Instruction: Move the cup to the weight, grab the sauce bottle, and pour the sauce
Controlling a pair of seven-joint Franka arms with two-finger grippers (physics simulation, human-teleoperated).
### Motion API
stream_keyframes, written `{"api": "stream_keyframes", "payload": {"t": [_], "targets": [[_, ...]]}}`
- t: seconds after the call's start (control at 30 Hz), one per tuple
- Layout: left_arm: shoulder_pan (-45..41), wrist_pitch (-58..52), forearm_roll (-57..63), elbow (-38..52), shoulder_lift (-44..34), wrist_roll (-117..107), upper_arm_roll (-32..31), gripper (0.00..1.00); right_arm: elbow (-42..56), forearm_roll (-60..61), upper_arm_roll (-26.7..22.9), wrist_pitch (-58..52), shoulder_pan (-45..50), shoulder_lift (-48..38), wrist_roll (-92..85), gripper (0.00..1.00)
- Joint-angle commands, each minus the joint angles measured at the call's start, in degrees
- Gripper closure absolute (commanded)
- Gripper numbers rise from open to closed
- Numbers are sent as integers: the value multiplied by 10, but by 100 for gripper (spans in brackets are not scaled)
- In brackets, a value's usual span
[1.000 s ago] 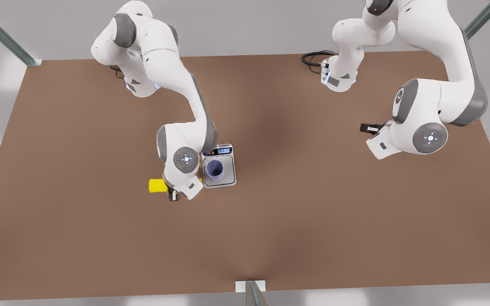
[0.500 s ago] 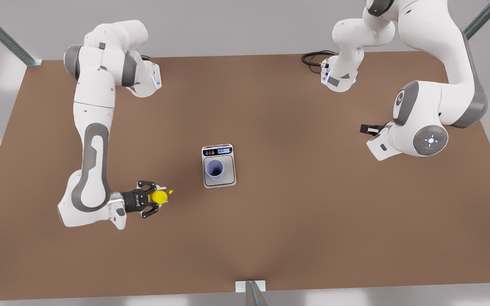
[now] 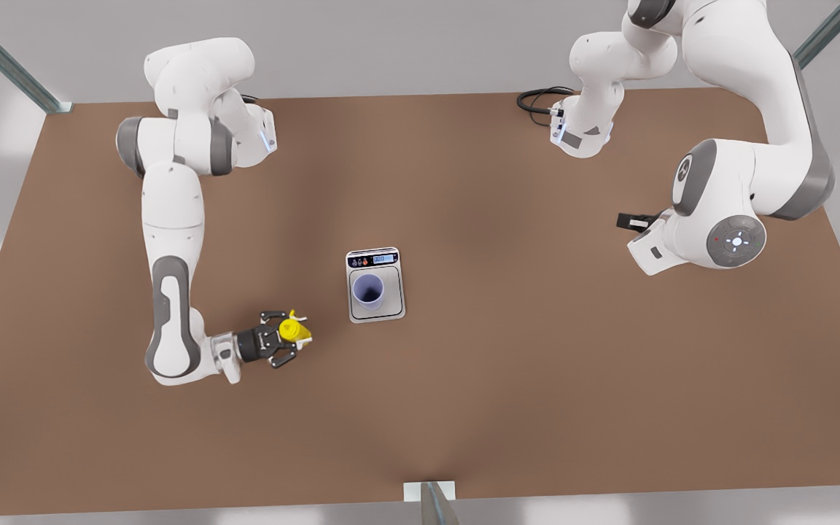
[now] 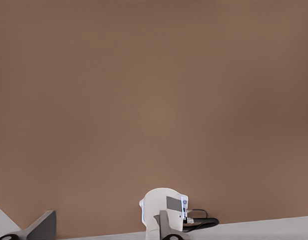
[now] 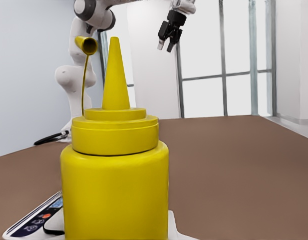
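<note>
Nearby, the brown worktop (image 3: 507, 379) carries little: the weight (image 3: 395, 306) sits a short way beyond the tips of the right gripper's (image 3: 287, 337) fingers (image 3: 273, 318), with open worktop between and nothing in the way. The cup (image 3: 369, 289) stands upright on the weight's steel plate, below the dark strip with the lit display. A black cable (image 3: 537, 98) coils at the far edge, by the base of the arm on the front view's right.

Between the right gripper's fingers stands the sauce bottle (image 3: 292, 332), upright and clamped from both sides, its nozzle pointing up. In the right wrist view the sauce bottle (image 5: 115, 190) rises just ahead of the fingers, its small yellow cap (image 5: 87, 45) hanging off to one side on a thin strand, with the weight (image 5: 36, 220) low behind it.

The left gripper (image 3: 630, 219) waits well away from the weight, on the front view's right. From the right wrist view its fingers (image 5: 161, 44) appear parted, with nothing between them.
</note>
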Motion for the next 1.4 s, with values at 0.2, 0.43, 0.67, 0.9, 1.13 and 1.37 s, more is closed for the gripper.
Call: {"api": "stream_keyframes", "payload": {"t": [0.2, 0.43, 0.67, 0.9, 1.13, 1.37], "targets": [[0, -1, 0, 0, 0, 1, 0, 0, 1, 12, 4, -6, -3, 16, -246, 44], [1, -8, 1, 0, 2, 1, 0, 0, 2, 10, 3, 7, -1, 23, -232, 44], [0, -9, 1, 0, 5, 1, 0, 0, -1, 0, 3, 1, 0, 23, -55, 43], [0, -8, 3, 0, 5, 1, 0, 0, 1, -2, 3, 2, 0, 27, -24, 43], [-1, -9, 3, 0, 5, 1, 0, 0, 4, -2, 3, 0, 0, 30, -28, 0], [-1, -8, 4, 1, 4, 1, 0, 0, 5, -2, 4, -5, -4, 34, -38, 0]]}}
